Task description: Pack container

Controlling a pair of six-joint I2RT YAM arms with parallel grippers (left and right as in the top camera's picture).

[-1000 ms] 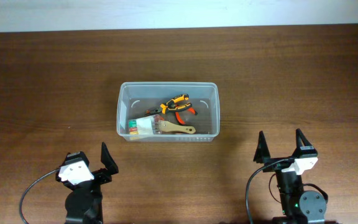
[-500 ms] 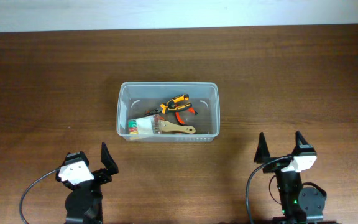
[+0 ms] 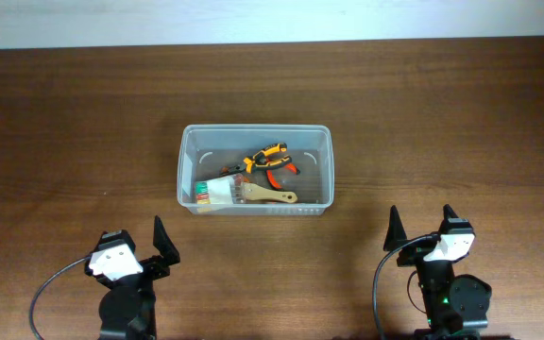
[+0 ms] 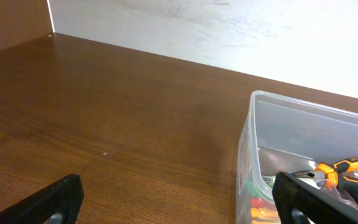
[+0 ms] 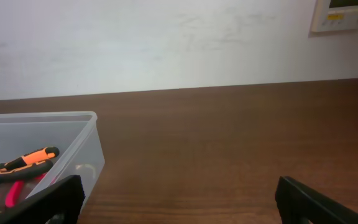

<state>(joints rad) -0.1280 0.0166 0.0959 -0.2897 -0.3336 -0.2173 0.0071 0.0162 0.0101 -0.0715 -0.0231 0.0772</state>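
Observation:
The clear plastic container (image 3: 185, 170) stands at the table's centre. Inside lie orange-and-black pliers (image 3: 270, 153), a red-handled tool (image 3: 280, 175), a wooden-handled brush (image 3: 253, 193) and a small pack with coloured pieces (image 3: 199, 195). My left gripper (image 3: 142, 236) is open and empty near the front edge, left of the container. My right gripper (image 3: 421, 225) is open and empty near the front edge, right of it. The container also shows in the left wrist view (image 4: 303, 118) and in the right wrist view (image 5: 61, 121).
The brown wooden table (image 3: 64, 123) meets a pale wall (image 3: 272, 19) at the back. A white wall panel (image 5: 344, 14) shows at the top right of the right wrist view.
My right gripper has drawn back a little toward the front edge. The left arm and the container's contents have not moved.

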